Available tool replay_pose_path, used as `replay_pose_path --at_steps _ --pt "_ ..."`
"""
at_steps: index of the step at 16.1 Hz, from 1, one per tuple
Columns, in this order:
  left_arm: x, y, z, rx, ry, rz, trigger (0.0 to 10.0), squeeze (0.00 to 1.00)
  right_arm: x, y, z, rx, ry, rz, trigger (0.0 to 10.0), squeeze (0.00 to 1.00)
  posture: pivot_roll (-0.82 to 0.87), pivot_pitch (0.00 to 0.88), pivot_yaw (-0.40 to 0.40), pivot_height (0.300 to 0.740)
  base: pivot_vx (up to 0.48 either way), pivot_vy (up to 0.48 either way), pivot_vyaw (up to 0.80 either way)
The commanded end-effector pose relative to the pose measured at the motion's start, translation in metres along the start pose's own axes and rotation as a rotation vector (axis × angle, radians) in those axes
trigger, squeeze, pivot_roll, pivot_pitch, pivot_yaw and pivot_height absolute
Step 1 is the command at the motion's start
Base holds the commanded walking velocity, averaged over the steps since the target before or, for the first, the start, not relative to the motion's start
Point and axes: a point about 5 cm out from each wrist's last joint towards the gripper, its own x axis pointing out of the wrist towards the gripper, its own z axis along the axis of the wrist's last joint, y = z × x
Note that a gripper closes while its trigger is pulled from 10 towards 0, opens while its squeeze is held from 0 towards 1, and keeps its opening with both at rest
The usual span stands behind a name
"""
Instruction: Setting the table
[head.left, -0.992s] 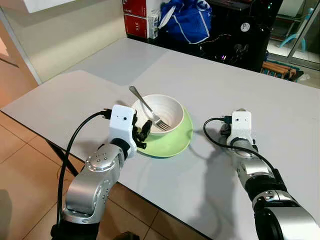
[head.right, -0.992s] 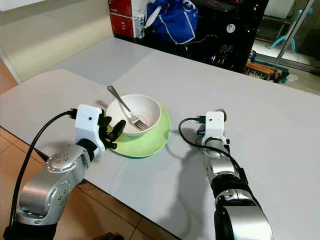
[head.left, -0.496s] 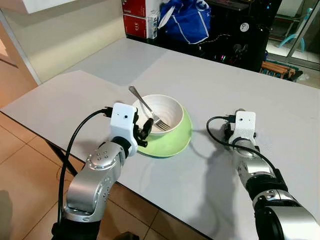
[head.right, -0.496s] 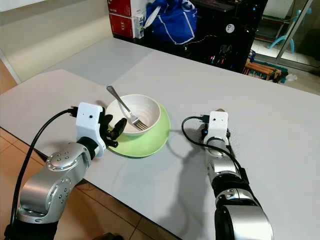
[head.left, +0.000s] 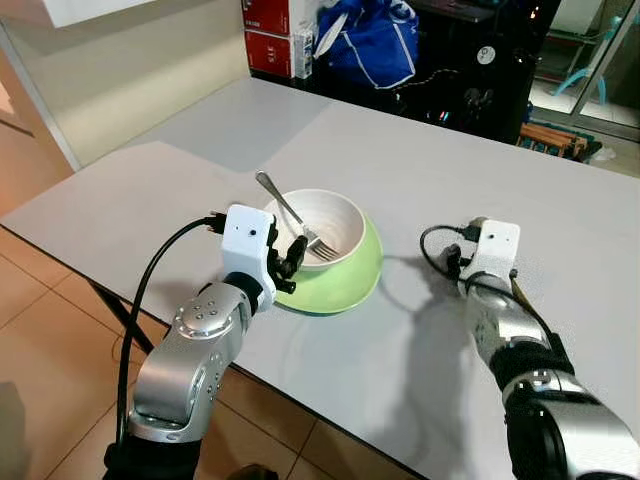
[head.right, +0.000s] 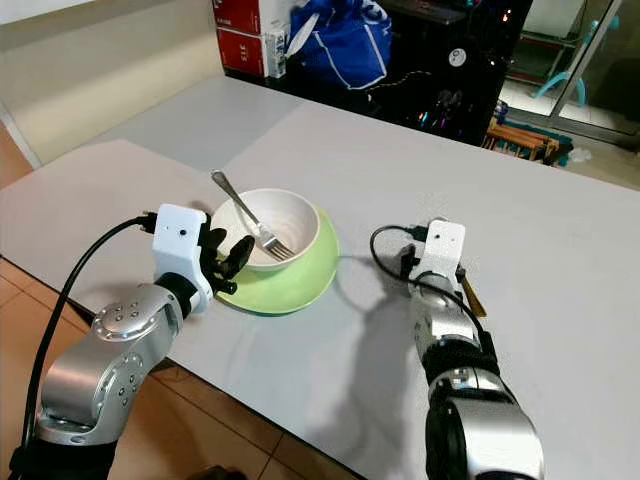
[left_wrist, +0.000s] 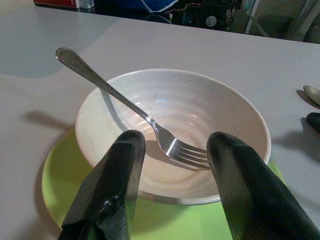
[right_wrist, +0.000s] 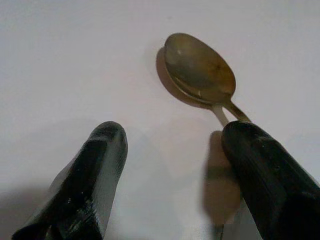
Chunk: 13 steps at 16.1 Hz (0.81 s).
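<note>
Grey table (head.left: 420, 170), tiled floor beside it, red boxes (head.left: 280, 35) and a blue bag (head.left: 368, 38) at the far end.

Near the front edge: green plate (head.left: 362, 280), white bowl (head.left: 335, 212) on it, fork (left_wrist: 135, 107) lying inside the bowl, tines down in the hollow, handle resting over the rim and pointing away.

Left gripper (left_wrist: 172, 192) at the bowl's near side, fingers spread wide with nothing between them, tips low by the rim, over the plate's edge.

Right gripper (right_wrist: 175, 175) well apart, off to the bowl's right, fingers likewise spread and empty. Spoon (right_wrist: 200, 67) flat on the table just ahead of those fingers, bowl end forward, handle running back under the one finger (right_wrist: 265, 170); spoon handle also visible beside the right wrist (head.right: 470, 292).

Likely step: picking up the spoon to lay it beside the plate.

Advice for doing it well:
- Centre the fingers across the handle, not the rounded end; slips less there.
- Come down until the tips touch the table, then close slowly; thin flat metal skids easily.
- Lift straight, keep level.
- Set down parallel to the plate's edge, near but not touching.
- Leave the left gripper where it steadies nothing it could knock; bowl tips easily with the fork's weight on one side.
</note>
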Motion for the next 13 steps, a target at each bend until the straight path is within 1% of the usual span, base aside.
replay_pose_path --at_steps 1,3,4,5,6,7,8,9,11,13 --pt "0.002 0.001 0.002 0.011 0.005 -0.001 10.0 0.00 -0.003 -0.001 -0.026 0.037 0.138 -0.002 10.0 0.00 -0.03 0.000 0.022 0.740 0.000 0.000 0.00" --pt "0.002 0.001 0.003 0.015 0.003 -0.002 10.0 0.00 -0.004 0.000 -0.035 0.080 0.194 0.001 10.0 0.00 -0.02 0.000 0.018 0.740 0.000 0.000 0.00" --pt "0.002 0.002 0.003 0.016 0.002 0.000 10.0 0.00 -0.004 -0.001 -0.035 0.084 0.198 -0.001 10.0 0.00 -0.02 0.000 0.017 0.740 0.000 0.000 0.00" --pt "0.002 0.002 0.004 0.016 0.001 0.001 10.0 0.00 -0.003 -0.002 -0.031 0.055 0.161 -0.007 10.0 0.00 -0.02 0.000 0.016 0.740 0.000 0.000 0.00" --pt "0.002 0.002 0.004 0.019 0.000 0.002 10.0 0.00 -0.002 0.001 -0.019 -0.012 0.083 0.011 10.0 0.00 -0.02 0.000 0.015 0.740 0.000 0.000 0.00" --pt "0.002 0.002 0.004 0.019 0.000 0.002 10.0 0.00 -0.002 0.005 -0.011 -0.042 0.036 0.039 10.0 0.00 -0.02 0.000 0.015 0.740 0.000 0.000 0.00" --pt "0.002 0.002 0.003 0.020 0.000 0.000 10.0 0.00 -0.001 0.008 -0.007 -0.045 0.026 0.050 10.0 0.00 -0.02 0.000 0.015 0.740 0.000 0.000 0.00" --pt "0.002 0.002 0.004 0.020 0.000 -0.002 10.0 0.00 -0.002 0.011 -0.002 -0.074 0.005 0.078 10.0 0.00 -0.02 0.000 0.013 0.740 0.000 0.000 0.00" --pt "0.003 0.001 0.003 0.020 0.002 -0.005 10.0 0.00 -0.008 0.024 0.008 -0.119 -0.021 0.189 10.0 0.00 -0.03 0.000 0.013 0.740 0.000 0.000 0.00" --pt "0.004 0.000 0.003 0.020 0.004 -0.012 10.0 0.00 -0.014 0.031 0.014 -0.136 -0.029 0.252 10.0 0.00 -0.04 0.000 0.017 0.740 0.000 0.000 0.00"
